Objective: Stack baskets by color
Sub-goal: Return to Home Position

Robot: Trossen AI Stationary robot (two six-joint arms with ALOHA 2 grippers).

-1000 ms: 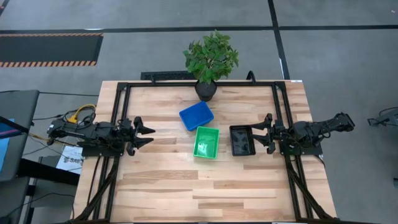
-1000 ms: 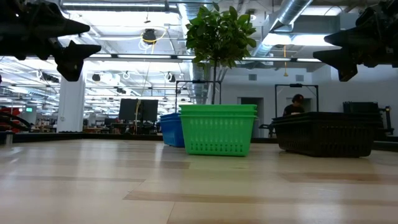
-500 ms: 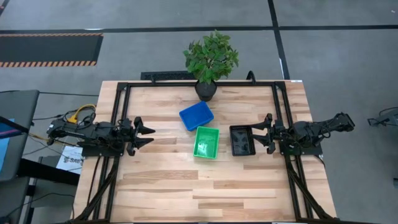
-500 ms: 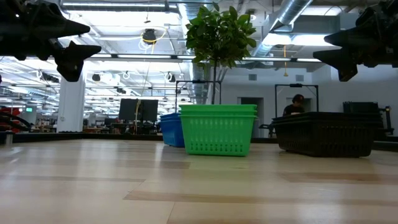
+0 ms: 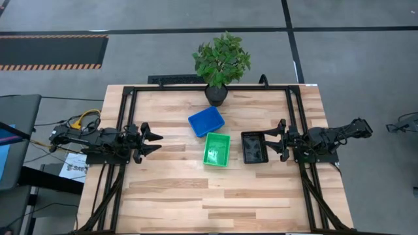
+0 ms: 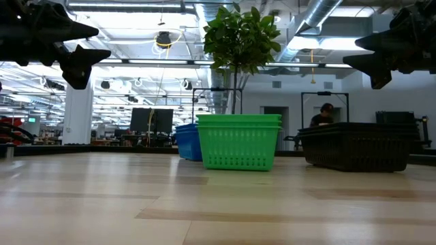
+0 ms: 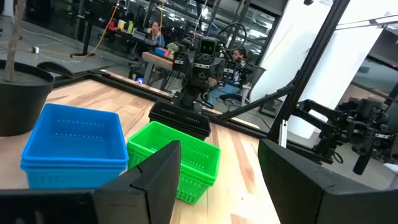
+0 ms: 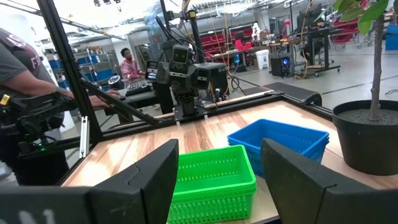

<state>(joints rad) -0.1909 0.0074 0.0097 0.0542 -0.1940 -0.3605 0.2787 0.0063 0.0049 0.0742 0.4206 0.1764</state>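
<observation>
Left gripper [image 5: 153, 140] fingers spread, empty, table's [image 5: 196, 202] left side | right gripper [image 5: 274, 139] spread, empty, just beside black stack [image 5: 253, 147] | blue stack [image 5: 206, 121] near plant [image 5: 221, 60] | green stack [image 5: 216, 149] between blue and black

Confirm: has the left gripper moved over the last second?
No. In the high view the left gripper holds the same spot at the table's left side as one second ago, open.

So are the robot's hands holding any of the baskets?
No, nothing is held. The left gripper and the right gripper are both open and empty, raised off the table; the blue stack, green stack and black stack sit untouched.
</observation>
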